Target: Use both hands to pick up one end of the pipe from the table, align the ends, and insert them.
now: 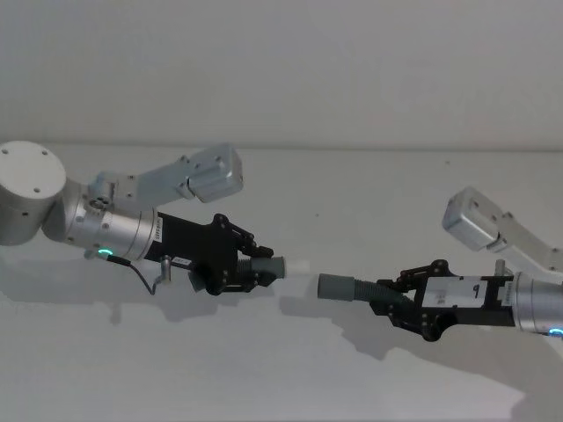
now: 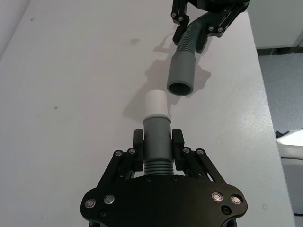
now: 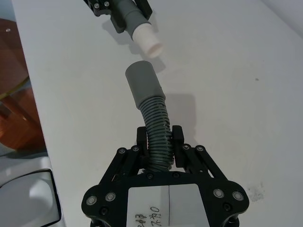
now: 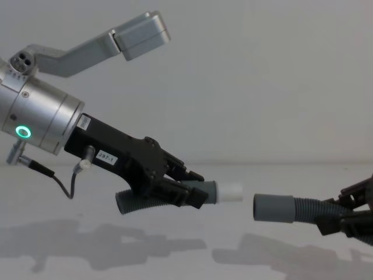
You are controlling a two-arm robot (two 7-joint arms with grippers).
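Note:
My left gripper is shut on a dark-grey ribbed pipe piece, held above the white table. Its white stub end points toward the other piece. My right gripper is shut on the ribbed part of the second pipe piece, whose grey socket cuff faces the stub. In the chest view the stub and the cuff face each other across a small gap, the cuff slightly lower. The ends do not touch. The left gripper and right gripper both hang above the table.
The white table's edge runs past the right gripper in the left wrist view, with grey floor beyond. A brown wooden object stands off the table in the right wrist view. Bare table lies beneath both arms.

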